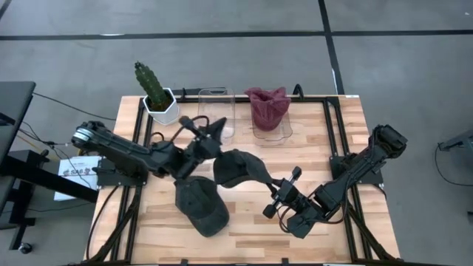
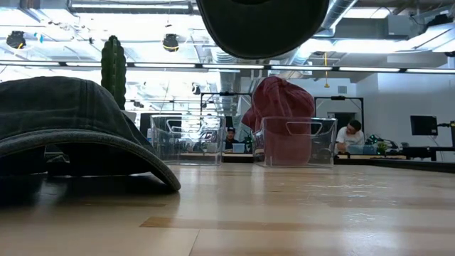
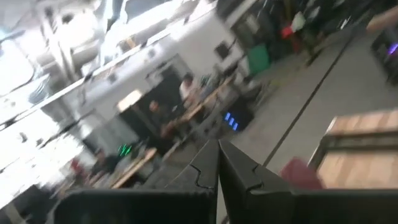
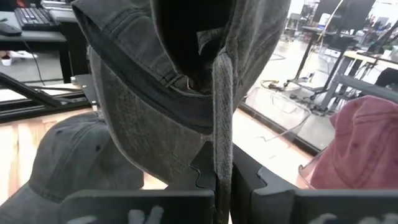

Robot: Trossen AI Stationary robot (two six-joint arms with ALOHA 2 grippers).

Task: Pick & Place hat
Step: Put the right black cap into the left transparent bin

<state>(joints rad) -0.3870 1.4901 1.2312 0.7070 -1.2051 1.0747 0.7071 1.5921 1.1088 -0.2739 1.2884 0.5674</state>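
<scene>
Right gripper [image 1: 275,193] clamped on strap of raised dark cap [image 1: 238,167], held above table [image 1: 251,229] centre. Left gripper [image 1: 216,127] closed, empty, lifted near clear bin [image 1: 216,103]. 2nd dark cap [image 1: 199,207] lies on table. Red cap [image 1: 267,107] in 2nd bin [image 1: 275,130].

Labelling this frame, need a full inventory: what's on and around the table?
dark grey hat: one, flat on the table, front left of centre
second dark grey hat: one, lifted at table centre, pinched by the right gripper
maroon hat: one, in the right clear bin, far edge
empty clear bin: one, far edge, left of the maroon hat
cactus: one, green, white pot, far left corner
people: a few, seated in the room behind, low view
left gripper: jaws shut, empty, near the empty clear bin
right gripper: jaws shut on the second dark grey hat
</scene>
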